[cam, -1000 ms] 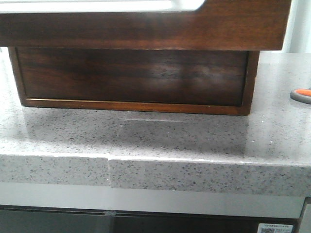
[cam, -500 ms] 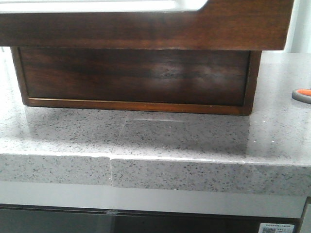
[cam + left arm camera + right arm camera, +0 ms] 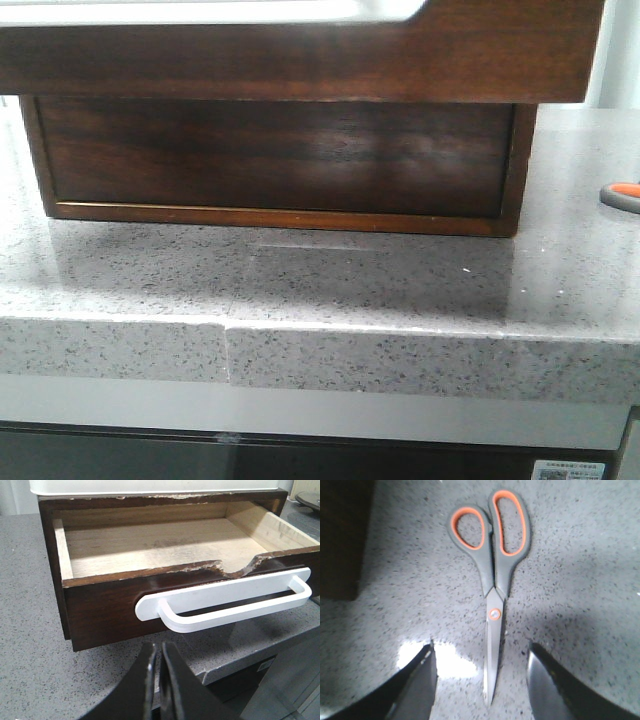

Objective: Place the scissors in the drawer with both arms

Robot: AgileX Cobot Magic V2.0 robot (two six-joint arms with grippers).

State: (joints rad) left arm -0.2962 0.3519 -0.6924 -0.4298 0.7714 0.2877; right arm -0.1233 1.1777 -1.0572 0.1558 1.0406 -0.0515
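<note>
Grey-handled scissors with orange-lined loops (image 3: 492,585) lie closed on speckled stone counter (image 3: 580,580), mid-frame between the spread right gripper (image 3: 482,677). Left gripper (image 3: 159,680), fingers together, faces the open dark-brown wooden drawer (image 3: 100,615).

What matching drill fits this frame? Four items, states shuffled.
Column 1:
1. scissors
2. drawer
3. left hand
4. right hand

Column 2:
A. open, one finger on each side of the blades
B. dark-brown front, white inside
C. shut on nothing, in front of the white handle
D. lying flat on the grey speckled countertop, blades closed

Pairs: 1-D, 2-B, 3-C, 4-A
</note>
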